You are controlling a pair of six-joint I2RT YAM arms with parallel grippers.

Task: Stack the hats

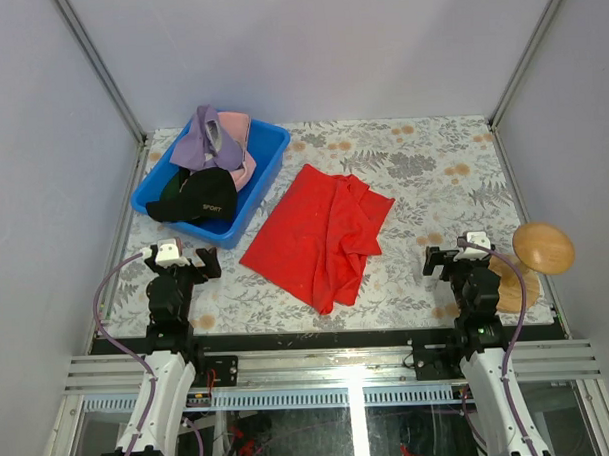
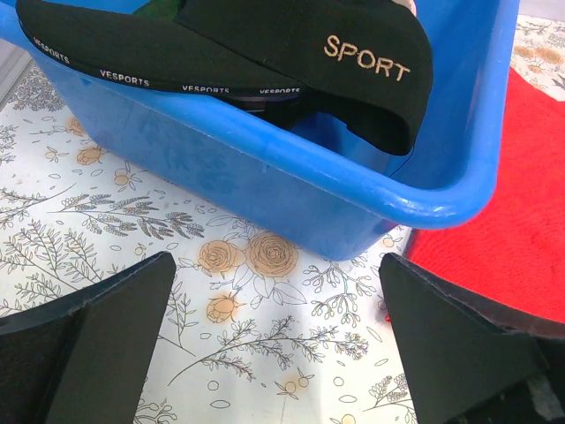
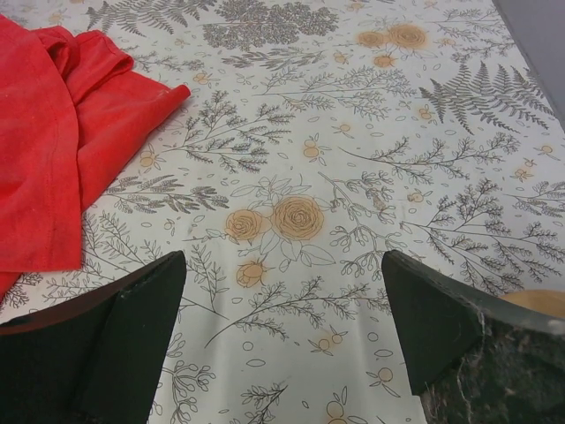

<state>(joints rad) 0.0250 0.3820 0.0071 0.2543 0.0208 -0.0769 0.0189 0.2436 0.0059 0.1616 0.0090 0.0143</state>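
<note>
The hats lie piled in a blue tub at the back left. The lavender cap is on top at the back, with the pink cap beside and under it. The dark cap with "SPORT" lettering lies at the front; it also shows in the left wrist view, brim to the left. The black cap with the gold emblem is hidden. My left gripper is open and empty just in front of the tub. My right gripper is open and empty over bare tablecloth at the right.
A crumpled red cloth lies mid-table between the arms; it also shows in the right wrist view and the left wrist view. A round wooden stand stands at the right edge, close to my right arm.
</note>
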